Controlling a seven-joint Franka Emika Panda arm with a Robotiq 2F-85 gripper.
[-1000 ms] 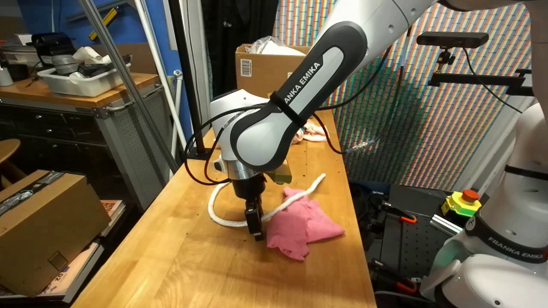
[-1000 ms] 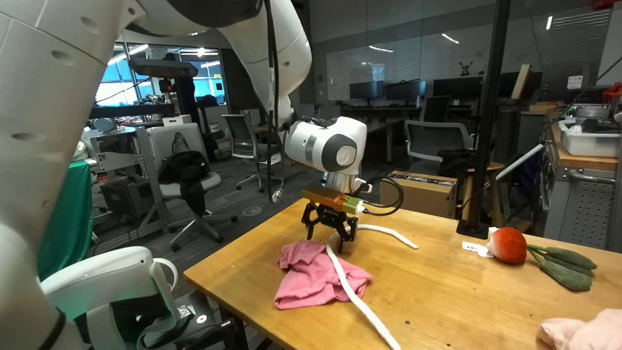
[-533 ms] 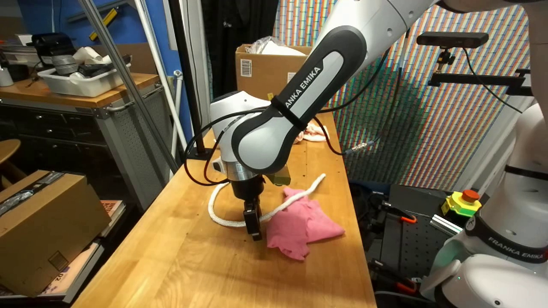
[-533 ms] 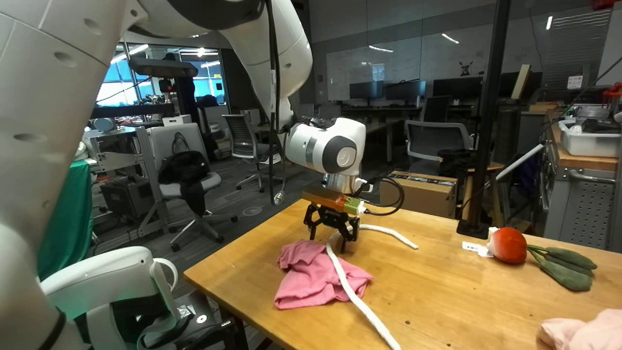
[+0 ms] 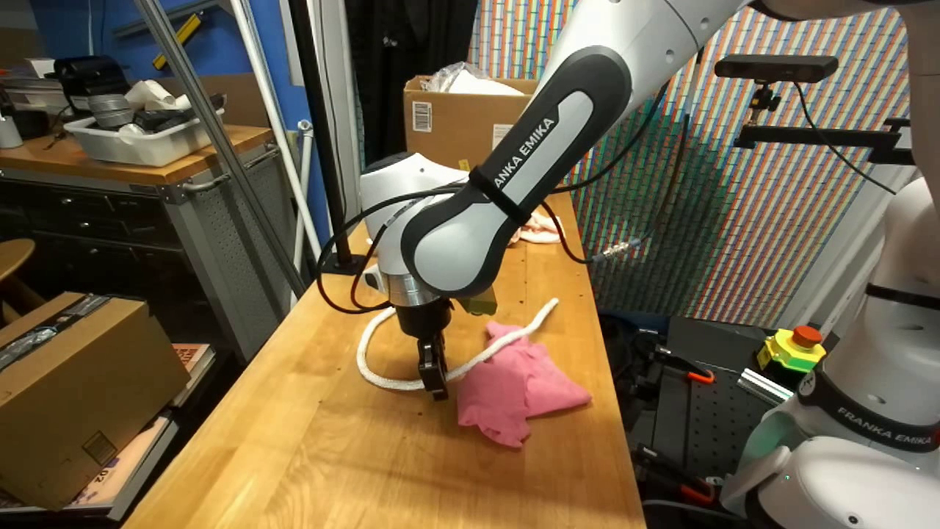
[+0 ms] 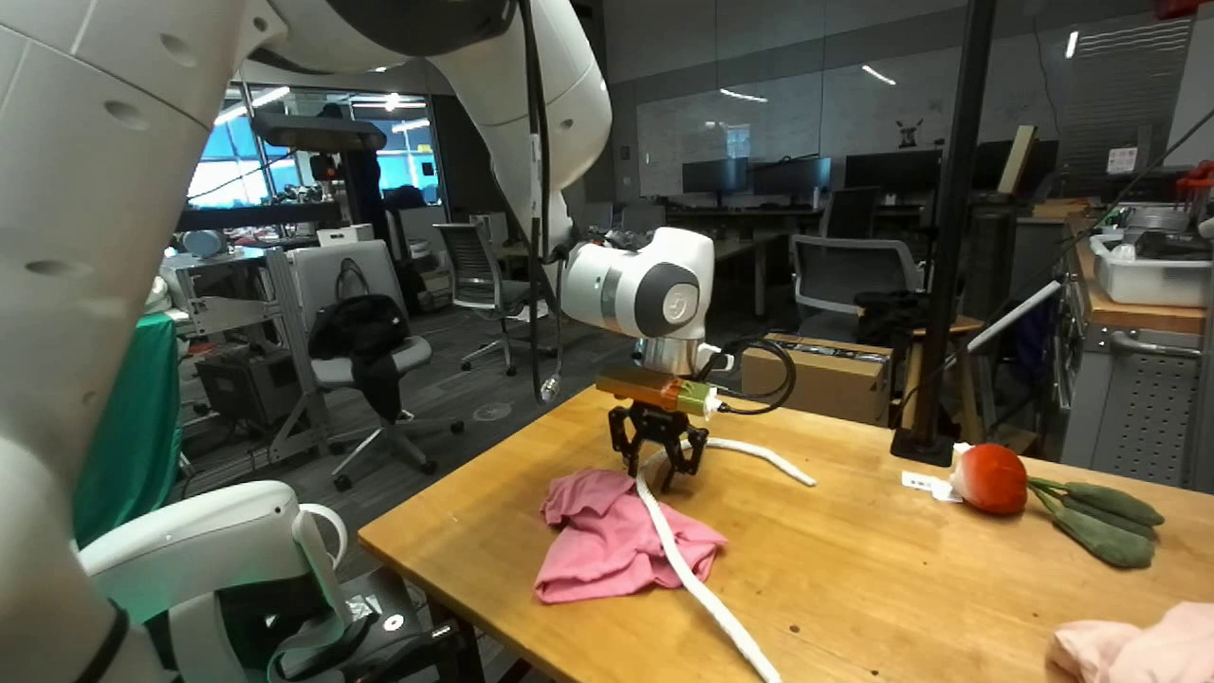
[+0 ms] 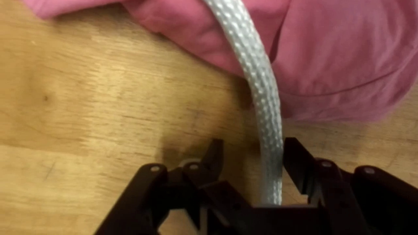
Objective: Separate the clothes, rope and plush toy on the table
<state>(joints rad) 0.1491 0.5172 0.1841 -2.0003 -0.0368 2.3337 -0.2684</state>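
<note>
The pink clothes [image 6: 607, 560] lie in a crumpled heap on the table. Across them runs the cream-white rope [image 6: 716, 612], curving round behind the gripper in an exterior view [image 5: 378, 380]. My gripper [image 7: 254, 143] points down beside the garment, jaws part-way apart. The rope [image 7: 269, 130] passes between the fingers, close against or touching the right one in the wrist view; a gap separates it from the left finger [image 7: 214, 156]. Off the garment's edge lies bare wood under the jaws. A red and white plush toy [image 6: 991, 481] with green leaves lies well away from the gripper.
A pale pink cloth [image 6: 1138, 647] lies at the table's edge in an exterior view. A black post [image 6: 934, 379] stands on the table near the plush toy. A cardboard box [image 5: 470, 121] is at the far end in an exterior view.
The gripper's jaws have drawn closer together, and the gripper has shifted slightly. The clothes, rope and plush toy lie as before.
</note>
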